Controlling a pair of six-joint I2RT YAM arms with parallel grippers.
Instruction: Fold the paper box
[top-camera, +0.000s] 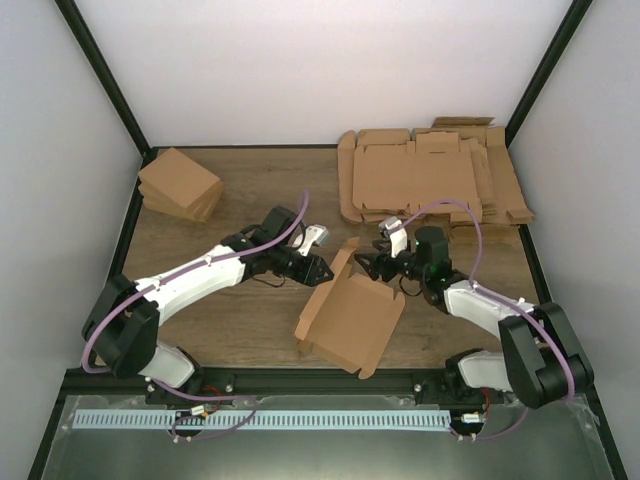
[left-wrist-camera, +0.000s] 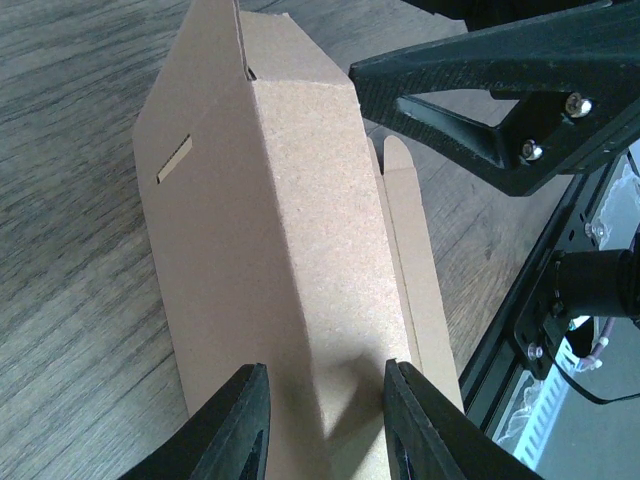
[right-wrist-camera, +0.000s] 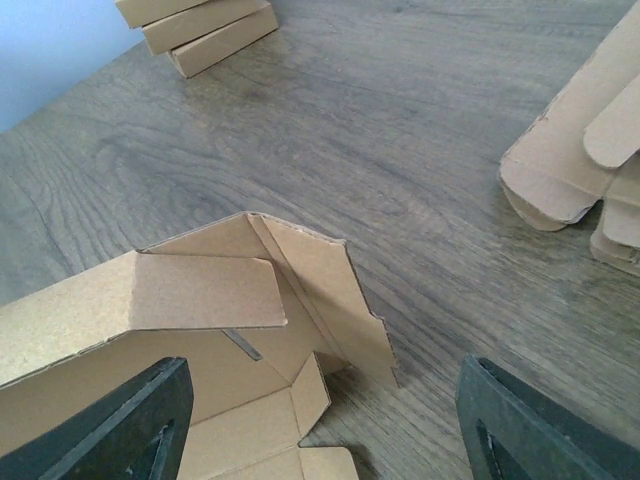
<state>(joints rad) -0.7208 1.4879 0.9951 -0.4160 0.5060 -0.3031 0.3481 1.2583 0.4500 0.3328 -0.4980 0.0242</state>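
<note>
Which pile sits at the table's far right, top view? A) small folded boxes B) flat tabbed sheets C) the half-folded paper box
B: the flat tabbed sheets lie far right; the small folded boxes are far left, the paper box near the front centre.

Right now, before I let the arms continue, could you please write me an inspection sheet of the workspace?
Surface: wooden table, no damage seen.
Job's things: paper box, half folded, tilted, between the two arms.
Clutter: stack of flat sheets at the far right; pile of folded boxes at the far left.
Grippers: left gripper shut on a wall of the box; right gripper open, beside a box flap.
Cables: purple cables along both arms, none lying on the box.
Surroundings: white walls, black frame; white slotted strip along the front, outside the frame.
</note>
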